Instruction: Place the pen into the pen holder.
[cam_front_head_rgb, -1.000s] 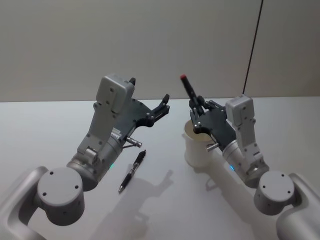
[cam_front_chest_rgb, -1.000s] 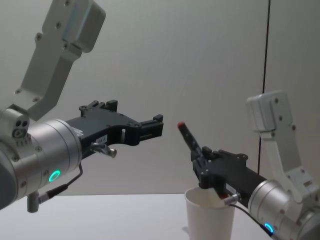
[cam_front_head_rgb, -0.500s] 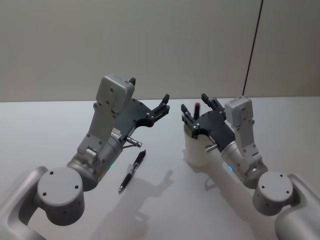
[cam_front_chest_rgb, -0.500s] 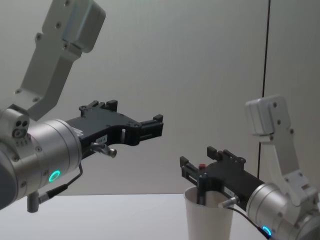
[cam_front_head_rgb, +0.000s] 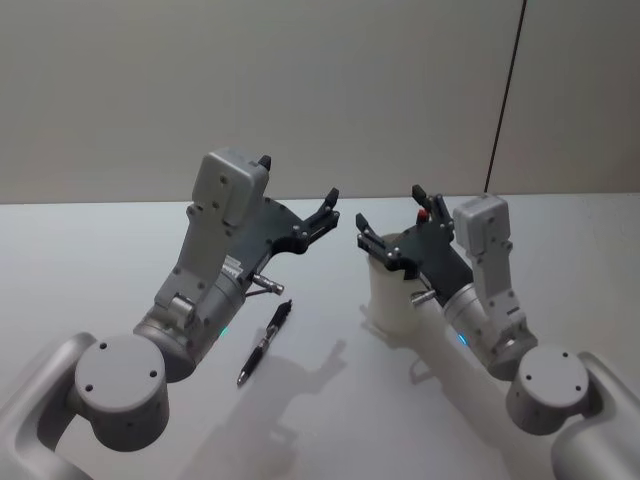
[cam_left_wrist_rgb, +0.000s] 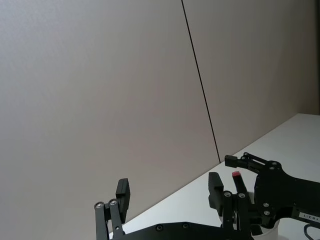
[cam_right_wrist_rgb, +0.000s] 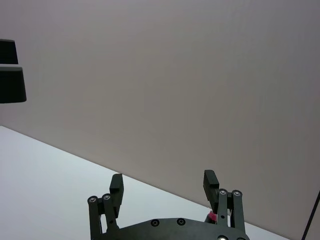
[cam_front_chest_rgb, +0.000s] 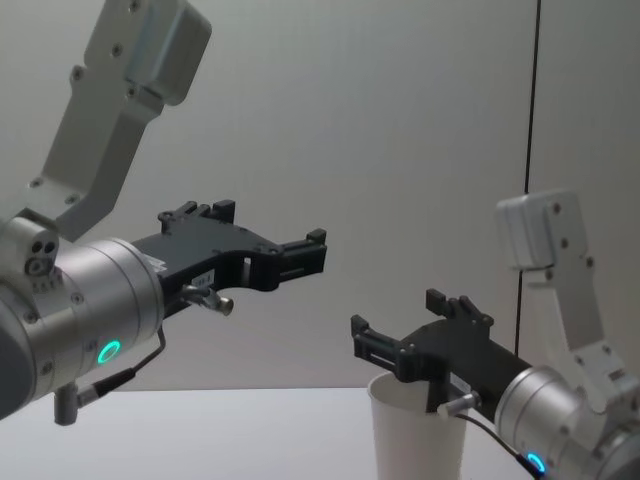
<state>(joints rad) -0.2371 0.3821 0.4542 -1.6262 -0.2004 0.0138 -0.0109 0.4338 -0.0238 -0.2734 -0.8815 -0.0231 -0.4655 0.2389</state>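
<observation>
The pen holder (cam_front_head_rgb: 385, 300), a white paper cup (cam_front_chest_rgb: 415, 440), stands on the table under my right gripper. A pen stands in it, and only its red tip (cam_front_head_rgb: 424, 213) shows behind the gripper's fingers, also seen from the left wrist (cam_left_wrist_rgb: 235, 174). My right gripper (cam_front_head_rgb: 392, 215) hovers just over the cup's rim, open, with nothing between its fingers (cam_right_wrist_rgb: 210, 180). My left gripper (cam_front_head_rgb: 328, 208) is held high to the left of the cup, open and empty (cam_left_wrist_rgb: 169, 190). A second, black pen (cam_front_head_rgb: 265, 340) lies flat on the table below the left arm.
The pale table (cam_front_head_rgb: 90, 260) runs back to a plain wall. A thin dark line runs down the wall behind the right arm.
My right gripper opened and let go of the red-tipped pen, which dropped from a tilted hold above the cup down into it. The left arm has not moved.
</observation>
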